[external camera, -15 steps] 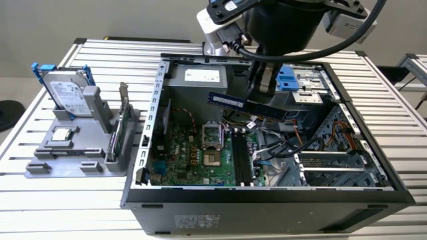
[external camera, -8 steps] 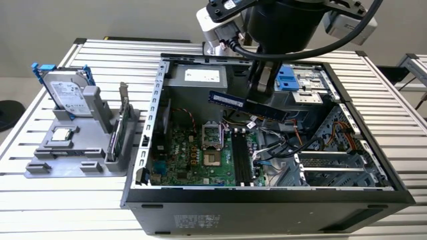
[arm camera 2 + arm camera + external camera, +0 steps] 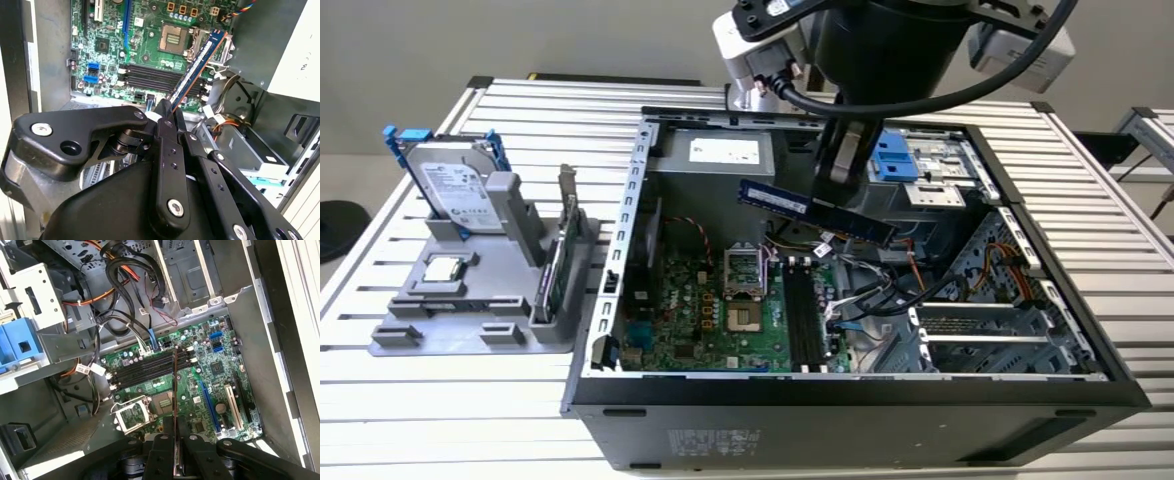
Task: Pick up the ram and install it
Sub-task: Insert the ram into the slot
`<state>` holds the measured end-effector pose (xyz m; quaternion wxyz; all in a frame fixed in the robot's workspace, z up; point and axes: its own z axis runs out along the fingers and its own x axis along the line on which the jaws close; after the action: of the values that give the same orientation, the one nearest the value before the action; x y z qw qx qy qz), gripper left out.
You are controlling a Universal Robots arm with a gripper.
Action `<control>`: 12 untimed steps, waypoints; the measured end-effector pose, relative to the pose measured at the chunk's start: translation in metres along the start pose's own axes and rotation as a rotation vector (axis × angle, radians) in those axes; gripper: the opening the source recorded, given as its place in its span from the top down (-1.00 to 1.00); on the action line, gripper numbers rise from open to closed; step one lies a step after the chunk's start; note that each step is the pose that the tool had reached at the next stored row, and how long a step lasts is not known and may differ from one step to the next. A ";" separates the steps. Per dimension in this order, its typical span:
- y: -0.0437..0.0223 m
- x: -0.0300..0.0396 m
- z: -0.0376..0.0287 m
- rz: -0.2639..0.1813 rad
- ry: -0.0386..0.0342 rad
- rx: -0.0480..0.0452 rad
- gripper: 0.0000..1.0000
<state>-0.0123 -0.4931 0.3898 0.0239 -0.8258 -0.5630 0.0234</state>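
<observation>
The ram [image 3: 774, 197] is a long dark blue stick, held tilted in the air above the open computer case [image 3: 854, 395]. My gripper [image 3: 834, 195] is shut on it near its middle. In the second wrist view the ram [image 3: 197, 62] sticks out from my gripper [image 3: 167, 112] over the green motherboard [image 3: 107, 47], crossing above the black memory slots [image 3: 150, 77] at an angle. In the first wrist view the ram [image 3: 175, 390] shows edge-on, rising from my gripper [image 3: 175, 437] across the slots [image 3: 142, 369]. The slots [image 3: 803, 320] lie well below the stick, apart from it.
Bundled cables [image 3: 881, 290] and a blue drive bay [image 3: 897, 155] crowd the case on the exterior view's right of the slots. The processor socket [image 3: 744, 275] sits beside them. On the exterior view's left, a grey fixture [image 3: 467, 320] holds a hard drive [image 3: 454, 185] and a card [image 3: 560, 260].
</observation>
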 end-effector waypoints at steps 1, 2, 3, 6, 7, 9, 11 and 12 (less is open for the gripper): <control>-0.0001 0.0000 0.0000 0.005 0.0000 0.0000 1.00; -0.0001 -0.0001 0.0000 0.010 -0.0002 -0.0002 1.00; -0.0001 -0.0001 0.0000 0.014 -0.0007 -0.0004 1.00; -0.0001 0.0000 0.0000 0.027 -0.0011 -0.0007 1.00; 0.0000 0.0000 0.0000 0.031 -0.0011 -0.0008 1.00; 0.0000 0.0000 0.0000 0.041 -0.0007 -0.0008 1.00; 0.0000 0.0000 0.0000 0.050 -0.0007 -0.0010 1.00; 0.0000 0.0000 0.0000 0.054 -0.0009 -0.0010 1.00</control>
<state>-0.0123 -0.4931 0.3898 0.0226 -0.8406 -0.5406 0.0241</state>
